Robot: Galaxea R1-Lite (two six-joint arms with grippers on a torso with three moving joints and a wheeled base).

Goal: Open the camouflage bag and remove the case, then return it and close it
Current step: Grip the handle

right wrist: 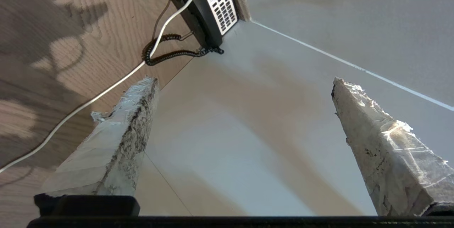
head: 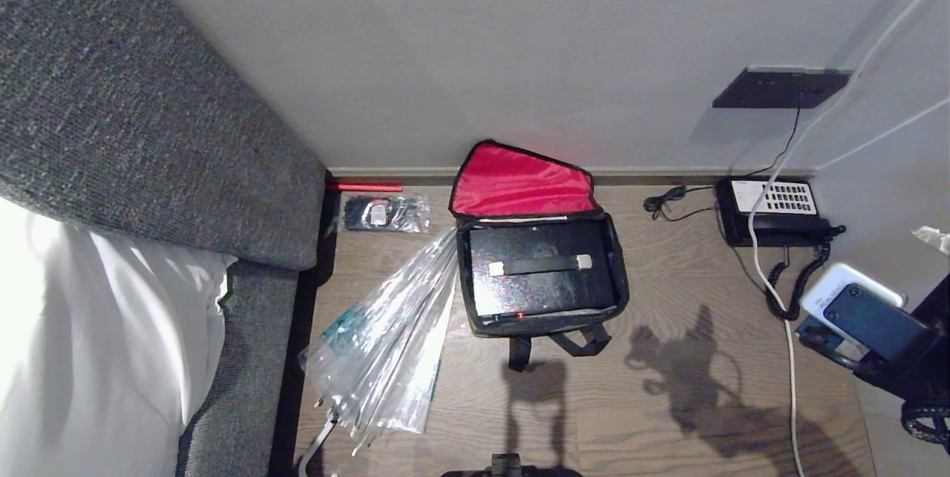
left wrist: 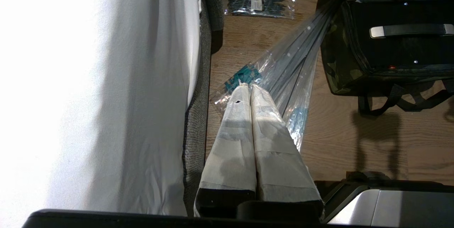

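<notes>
The bag [head: 542, 269] sits mid-frame in the head view, flap up, case [head: 538, 277] inside. My right gripper [right wrist: 244, 86], fingers wide, should come down squarely over the handle [head: 540, 264]. My left gripper [left wrist: 250, 89] is pressed together. Both the head view and the left wrist view show what is probably the latch.

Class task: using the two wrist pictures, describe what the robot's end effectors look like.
Left end effector: two long tapered fingers wrapped in pale, creased tape, on a black base. Right end effector: the same shape, its fingers wrapped in whitish tape that is frayed and smudged with dark marks.
</notes>
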